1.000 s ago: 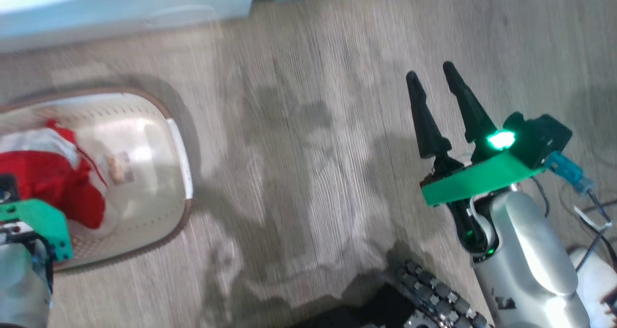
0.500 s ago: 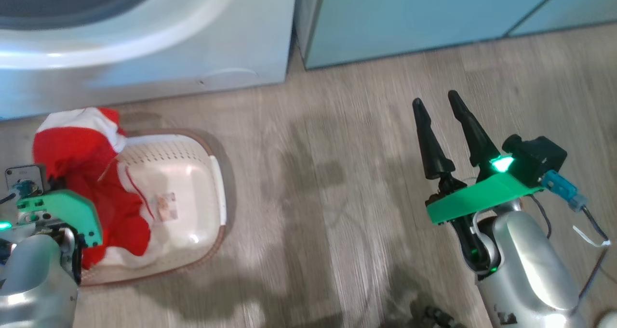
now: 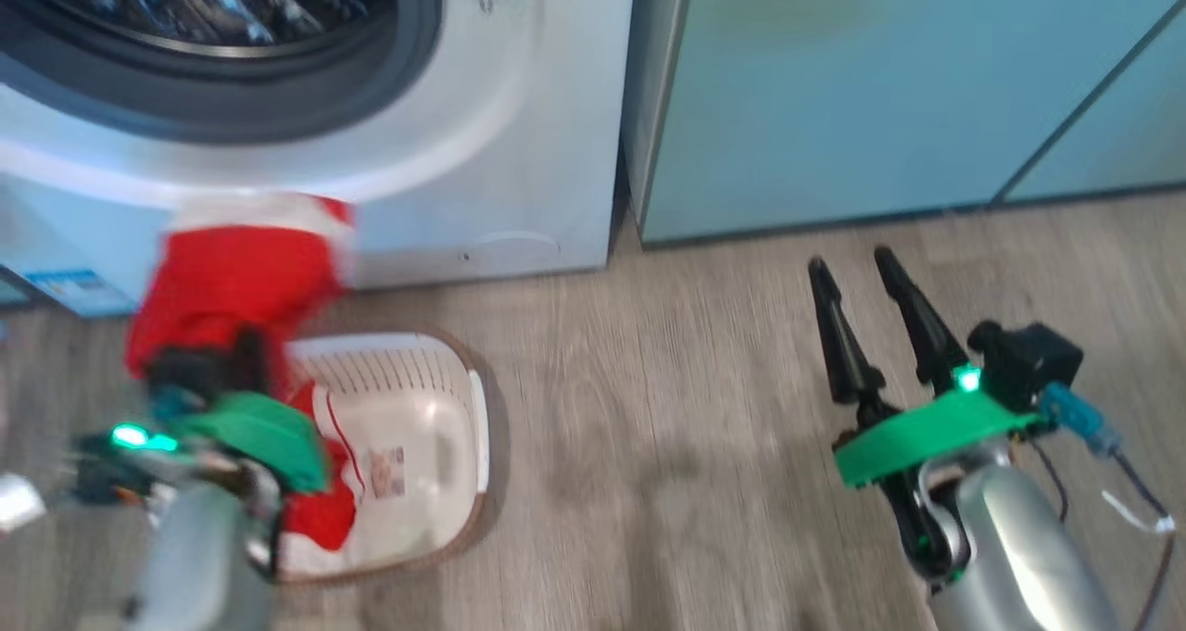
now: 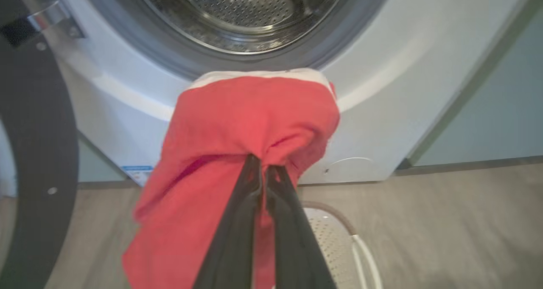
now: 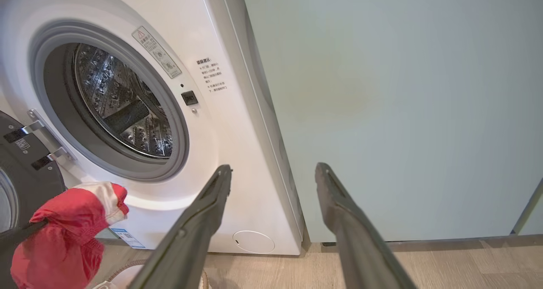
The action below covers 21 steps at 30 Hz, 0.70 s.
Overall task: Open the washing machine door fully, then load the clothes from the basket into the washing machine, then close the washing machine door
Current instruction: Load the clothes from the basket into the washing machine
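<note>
My left gripper (image 4: 259,164) is shut on the bright red clothes (image 4: 254,115), which hang bunched in the air just below the washing machine's open porthole (image 4: 250,9). In the head view the clothes (image 3: 236,274) are above the cream basket (image 3: 422,446), and their lower end trails into it. The washing machine door (image 4: 38,144) stands swung open at the left, its black rim showing. My right gripper (image 3: 852,260) is open and holds nothing; it hovers over the floor to the right and points at the washing machine (image 5: 229,123) and the cabinet.
Pale teal cabinets (image 3: 834,103) stand directly right of the machine. Wood-look floor (image 3: 649,427) lies between the basket and my right arm. A blue label (image 3: 69,288) and a round flap (image 5: 253,241) sit low on the machine's front.
The head camera has tilted up from the floor to the machine. My left gripper has lifted the red clothes out of the basket toward the porthole. The right gripper has stayed open.
</note>
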### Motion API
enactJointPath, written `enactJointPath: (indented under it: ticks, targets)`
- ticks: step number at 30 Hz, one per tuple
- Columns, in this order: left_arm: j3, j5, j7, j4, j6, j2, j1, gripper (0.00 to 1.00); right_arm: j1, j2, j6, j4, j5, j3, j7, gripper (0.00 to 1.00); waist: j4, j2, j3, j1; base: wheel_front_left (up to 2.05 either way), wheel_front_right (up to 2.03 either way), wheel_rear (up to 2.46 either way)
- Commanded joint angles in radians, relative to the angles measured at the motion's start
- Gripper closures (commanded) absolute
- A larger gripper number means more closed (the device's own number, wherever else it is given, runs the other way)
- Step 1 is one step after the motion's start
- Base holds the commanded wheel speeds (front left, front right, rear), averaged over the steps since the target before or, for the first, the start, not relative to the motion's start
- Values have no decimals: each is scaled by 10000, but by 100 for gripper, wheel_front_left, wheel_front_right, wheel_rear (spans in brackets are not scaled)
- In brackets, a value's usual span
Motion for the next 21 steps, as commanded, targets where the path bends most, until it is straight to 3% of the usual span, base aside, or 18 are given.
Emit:
enactJointPath:
  ticks: [1, 9, 21]
  targets:
    - [251, 69, -136, -555, -13, 148, 24, 100, 109, -1, 0, -263, -80, 158, -67, 0, 263, -1, -567, 1, 0, 0, 0]
    - [481, 95, -137, -2303, -695, -373, 1195, 100, 637, -1, 0, -212, -182, 11, -67, 0, 464, -1, -1421, 1, 0, 0, 0]
    - [542, 12, -137, -3613, -984, -766, 2093, 100, 1034, -1, 0, -283, -289, -187, -67, 0, 634, -1, -1961, 1, 0, 0, 0]
